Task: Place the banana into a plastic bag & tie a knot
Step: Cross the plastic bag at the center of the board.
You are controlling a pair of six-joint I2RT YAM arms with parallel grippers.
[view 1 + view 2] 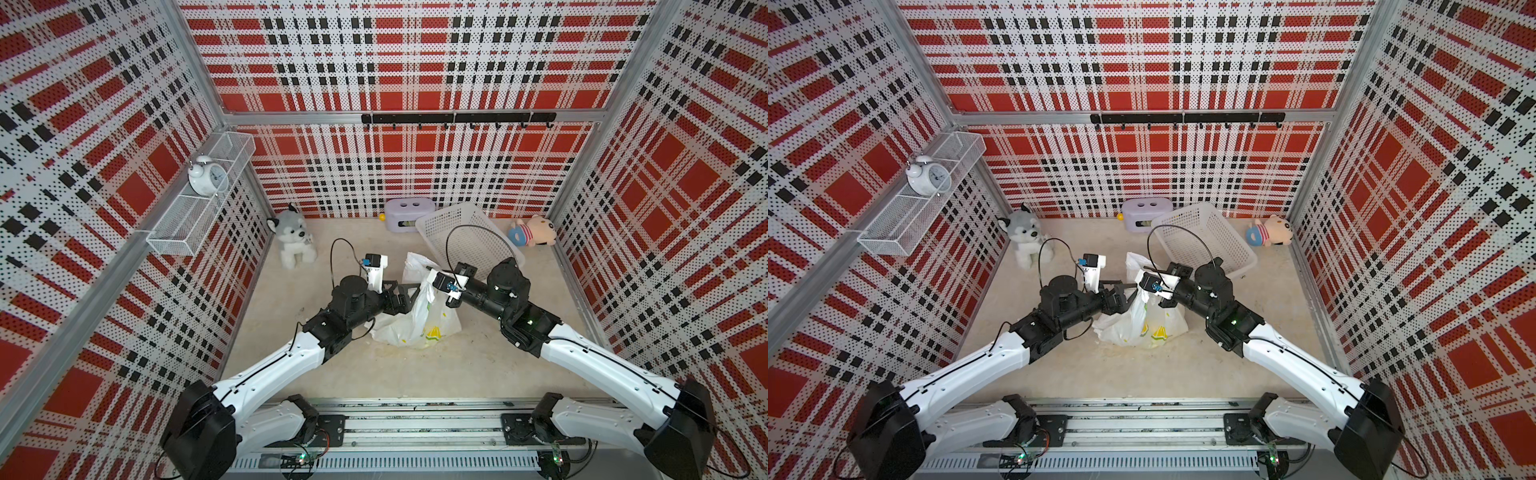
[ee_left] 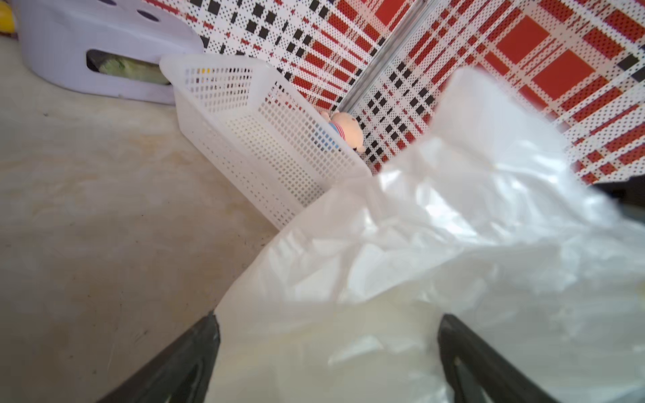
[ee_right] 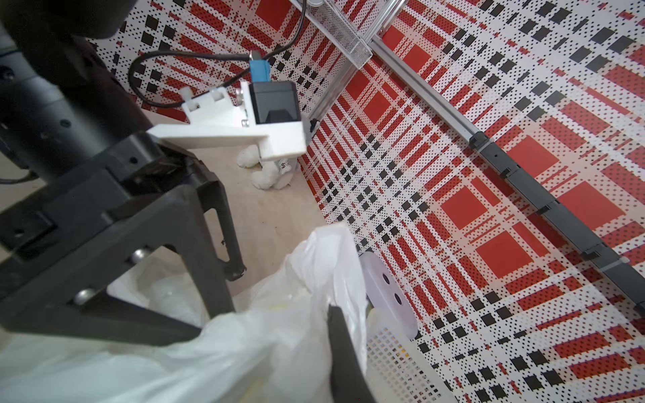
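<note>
Enclosure: plaid walls in red, black and white close three sides; I look down on a beige worktop (image 1: 353, 374).
Plastic bag (image 1: 415, 320): white, translucent and crumpled, standing mid-worktop between my two arms; a yellow-green print shows low on the side facing the arm bases, and the upper film rises toward the right arm.
Left gripper (image 1: 415, 293): its fingers (image 2: 195, 356) stand wide apart on either side of the bag's upper film; in the left wrist view the film fills the gap between them and nothing is clamped.
Right gripper (image 3: 335, 314): its fingers (image 3: 343, 356) are together, pinching a fold of the bag near its top edge, with film bunched on both sides of the one dark finger I can see.
Banana: I cannot separate it from the yellow print on the film, so I cannot tell whether it lies inside.
Mesh basket (image 1: 469, 237): white, tilted, just behind the bag.
Far edge: a husky plush (image 1: 291, 237), a lavender box (image 1: 409, 214) with a small yellow ball (image 1: 381, 216) beside it, and a pig plush (image 1: 536, 235).
Left wall: a wire shelf (image 1: 183, 232) carrying a white alarm clock (image 1: 208, 176).
Back wall: a black hook rail (image 1: 457, 118).
</note>
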